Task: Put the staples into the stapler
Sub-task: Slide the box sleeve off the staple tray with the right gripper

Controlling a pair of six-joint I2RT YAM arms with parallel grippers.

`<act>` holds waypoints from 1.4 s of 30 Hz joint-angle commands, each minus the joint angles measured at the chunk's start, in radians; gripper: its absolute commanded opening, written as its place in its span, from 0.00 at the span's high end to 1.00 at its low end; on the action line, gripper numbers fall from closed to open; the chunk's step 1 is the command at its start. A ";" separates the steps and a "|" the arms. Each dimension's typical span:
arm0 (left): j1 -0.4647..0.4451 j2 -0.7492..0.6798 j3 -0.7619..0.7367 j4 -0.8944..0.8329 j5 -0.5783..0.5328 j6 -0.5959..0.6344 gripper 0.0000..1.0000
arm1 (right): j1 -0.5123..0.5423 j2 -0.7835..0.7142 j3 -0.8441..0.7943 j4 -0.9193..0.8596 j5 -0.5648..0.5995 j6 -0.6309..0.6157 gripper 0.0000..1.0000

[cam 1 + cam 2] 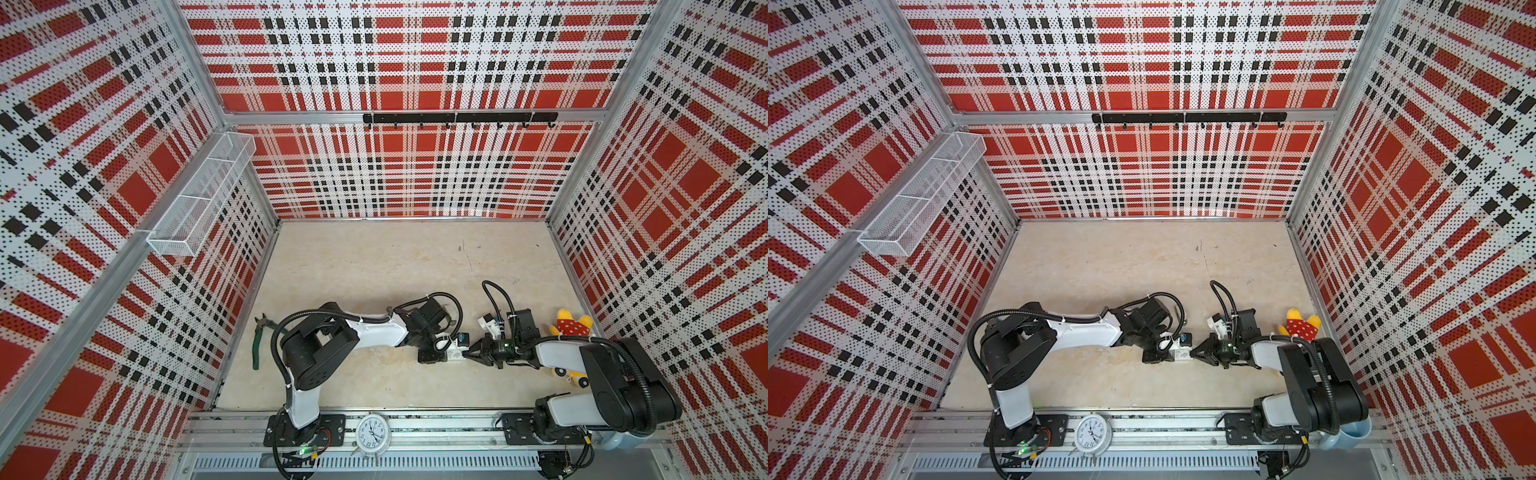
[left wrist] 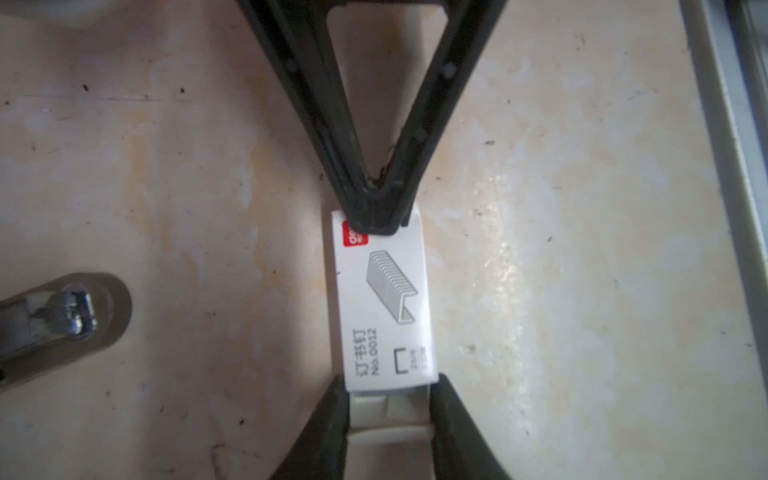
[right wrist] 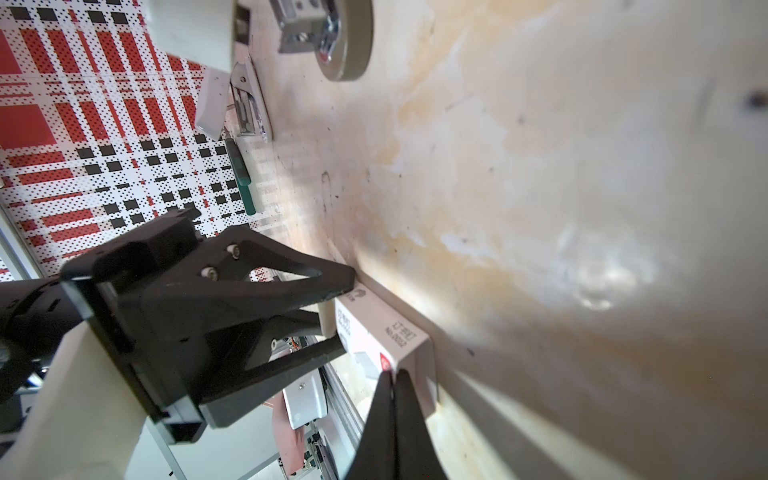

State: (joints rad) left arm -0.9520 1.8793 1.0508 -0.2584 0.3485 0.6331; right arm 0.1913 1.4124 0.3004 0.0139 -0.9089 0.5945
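Here the left pincer (image 2: 390, 399) clamps the white cardboard box (image 2: 384, 307); right pincer (image 2: 376, 222), closed tight, touches it.

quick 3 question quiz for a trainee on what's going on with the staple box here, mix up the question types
1. True or false: the right end effector stands wide open at the printed sleeve.
2. Where does the left end effector grip? A) on the exposed inner tray B) on the red-marked sleeve end C) nowhere
3. Fill in: the stapler lies ___ from the sleeve.
Key: 1 false, it is shut; 2 A; 3 apart.
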 commanded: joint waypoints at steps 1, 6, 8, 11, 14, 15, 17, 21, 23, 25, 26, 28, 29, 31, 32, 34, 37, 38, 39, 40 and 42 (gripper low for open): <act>0.012 0.037 -0.011 -0.079 -0.012 0.010 0.65 | 0.005 0.012 -0.013 0.037 0.022 0.000 0.99; 0.025 0.026 -0.014 -0.096 -0.015 0.019 0.65 | 0.005 -0.007 -0.016 0.024 0.042 -0.002 1.00; 0.031 0.021 -0.015 -0.102 -0.015 0.023 0.65 | 0.005 -0.021 -0.020 0.018 0.049 0.000 1.00; 0.036 0.015 -0.016 -0.111 -0.014 0.026 0.65 | 0.005 -0.038 -0.021 0.004 0.064 -0.003 1.00; 0.038 0.010 -0.018 -0.113 -0.012 0.027 0.65 | 0.005 -0.043 -0.021 0.003 0.071 0.000 1.00; 0.037 0.009 -0.018 -0.115 -0.011 0.025 0.65 | 0.006 -0.041 -0.020 0.003 0.072 0.000 1.00; 0.037 0.008 -0.017 -0.118 -0.011 0.024 0.65 | 0.005 -0.037 -0.018 0.003 0.073 0.000 1.00; 0.038 0.004 -0.014 -0.124 -0.011 0.023 0.65 | 0.004 -0.035 -0.017 0.001 0.077 0.000 1.00; 0.038 0.004 -0.012 -0.127 -0.010 0.024 0.66 | 0.005 -0.038 -0.017 -0.002 0.079 -0.001 1.00; 0.037 0.004 -0.010 -0.130 -0.011 0.026 0.66 | 0.005 -0.042 -0.015 -0.009 0.083 -0.003 1.00; 0.038 0.007 -0.008 -0.131 -0.010 0.027 0.67 | 0.005 -0.044 -0.015 -0.015 0.088 -0.004 1.00; 0.038 0.010 -0.005 -0.133 -0.008 0.028 0.68 | 0.005 -0.049 -0.015 -0.021 0.094 -0.005 1.00; 0.038 0.013 -0.004 -0.133 -0.010 0.028 0.68 | 0.005 -0.053 -0.015 -0.021 0.097 -0.004 1.00; 0.038 0.015 -0.003 -0.134 -0.008 0.027 0.68 | 0.005 -0.062 -0.017 -0.032 0.112 -0.004 1.00; 0.038 0.017 -0.002 -0.136 -0.009 0.026 0.68 | 0.005 -0.068 -0.015 -0.037 0.117 -0.004 1.00; 0.038 0.016 -0.002 -0.136 -0.009 0.027 0.68 | 0.002 -0.083 -0.013 -0.060 0.130 -0.011 1.00; 0.038 0.015 0.001 -0.142 -0.009 0.027 0.68 | -0.002 -0.110 -0.009 -0.091 0.143 -0.018 1.00; 0.038 0.015 0.003 -0.144 -0.009 0.028 0.68 | -0.005 -0.119 -0.009 -0.099 0.145 -0.019 1.00; 0.038 0.014 0.004 -0.144 -0.009 0.029 0.68 | -0.008 -0.130 -0.009 -0.109 0.149 -0.021 1.00; 0.038 0.015 0.004 -0.146 -0.011 0.030 0.68 | -0.012 -0.142 -0.009 -0.123 0.155 -0.025 1.00; 0.038 0.017 0.008 -0.147 -0.011 0.031 0.68 | -0.022 -0.164 -0.009 -0.145 0.167 -0.029 1.00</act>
State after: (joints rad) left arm -0.9215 1.8767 1.0622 -0.3080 0.3618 0.6567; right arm 0.1814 1.2800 0.2932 -0.0925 -0.7872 0.5903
